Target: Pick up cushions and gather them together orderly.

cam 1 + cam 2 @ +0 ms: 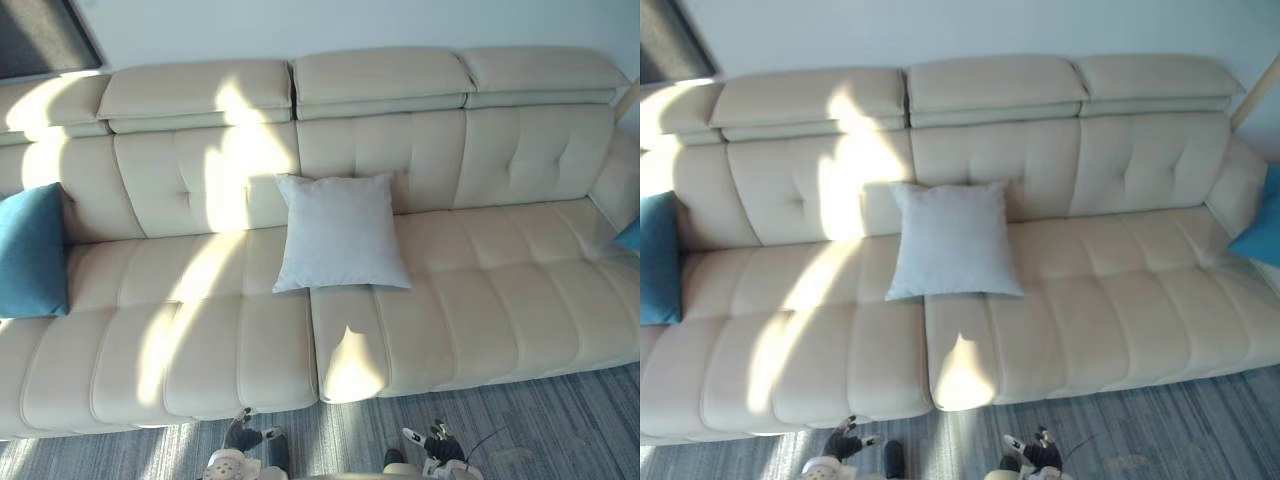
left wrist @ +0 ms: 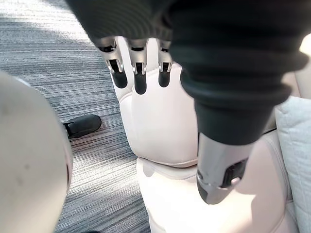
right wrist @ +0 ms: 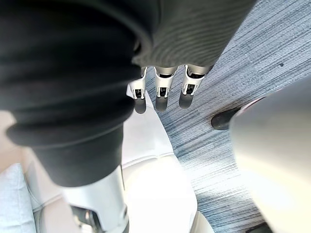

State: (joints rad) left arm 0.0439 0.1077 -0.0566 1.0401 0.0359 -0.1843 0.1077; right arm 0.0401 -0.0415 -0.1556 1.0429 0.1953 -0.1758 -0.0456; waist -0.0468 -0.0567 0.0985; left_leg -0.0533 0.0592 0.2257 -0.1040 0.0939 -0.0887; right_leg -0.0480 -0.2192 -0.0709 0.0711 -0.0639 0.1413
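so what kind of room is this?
Probably a living room or lounge: a long cream sofa against a wall, a pale grey cushion and a blue cushion on it, grey striped carpet in front.

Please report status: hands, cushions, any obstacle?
Left hand open, right hand open, both empty, low before the sofa. Pale cushion mid-sofa, left blue cushion and right blue cushion at the ends, apart. No obstacle seen.

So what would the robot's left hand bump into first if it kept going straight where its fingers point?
Probably the cream sofa, its front just past the left hand; depth is unclear.
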